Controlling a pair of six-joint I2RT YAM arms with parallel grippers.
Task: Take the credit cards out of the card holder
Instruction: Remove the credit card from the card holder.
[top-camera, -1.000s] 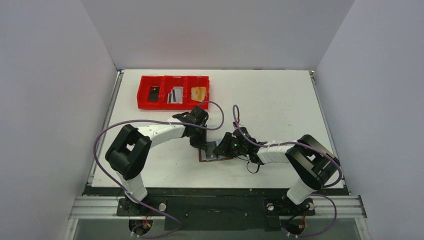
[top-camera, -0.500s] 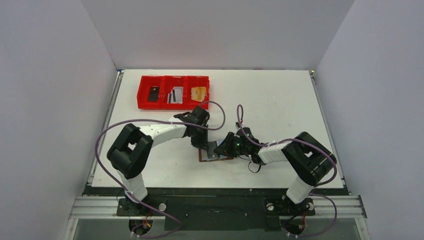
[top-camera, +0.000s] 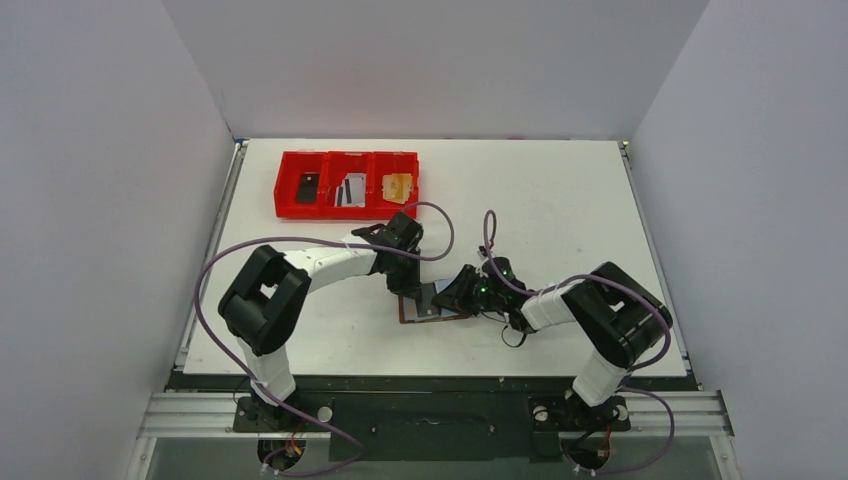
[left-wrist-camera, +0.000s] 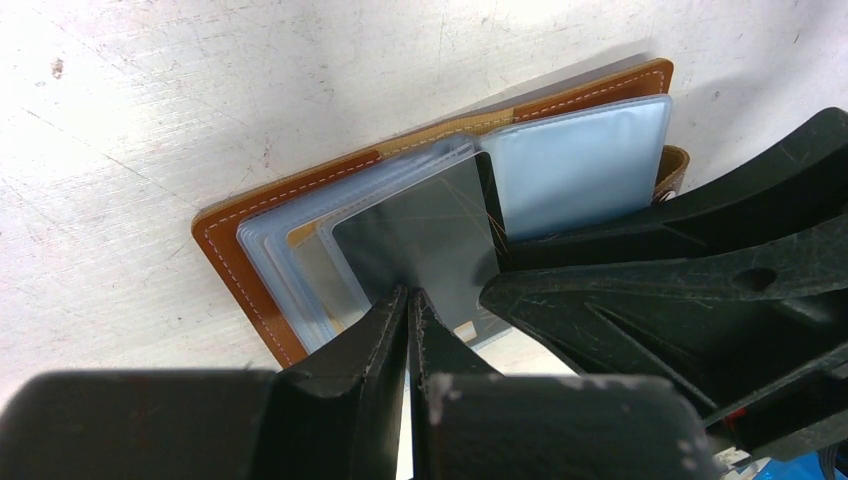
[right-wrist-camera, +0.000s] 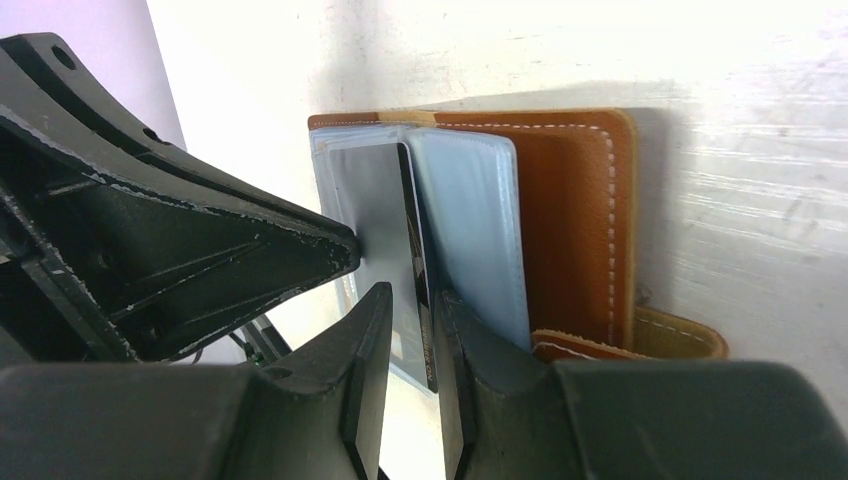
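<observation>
Card holder (top-camera: 418, 312), brown leather with grey-blue sleeves, lies spread open on the white table (top-camera: 560, 200) near its middle, between the two arms and well apart from the red three-compartment tray (top-camera: 345, 212) at the far left. Left gripper (left-wrist-camera: 410, 300): fingers clenched together, tips down on the sleeves at the holder's left side. Right gripper (right-wrist-camera: 415, 300): fingers narrowly parted astride the edge of a grey credit card (right-wrist-camera: 375, 200) among the sleeves; whether they pinch it cannot be told.

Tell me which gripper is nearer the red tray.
Left. The left gripper is at the far-left corner of the card holder, closest to the red tray; the right gripper is farther right.
</observation>
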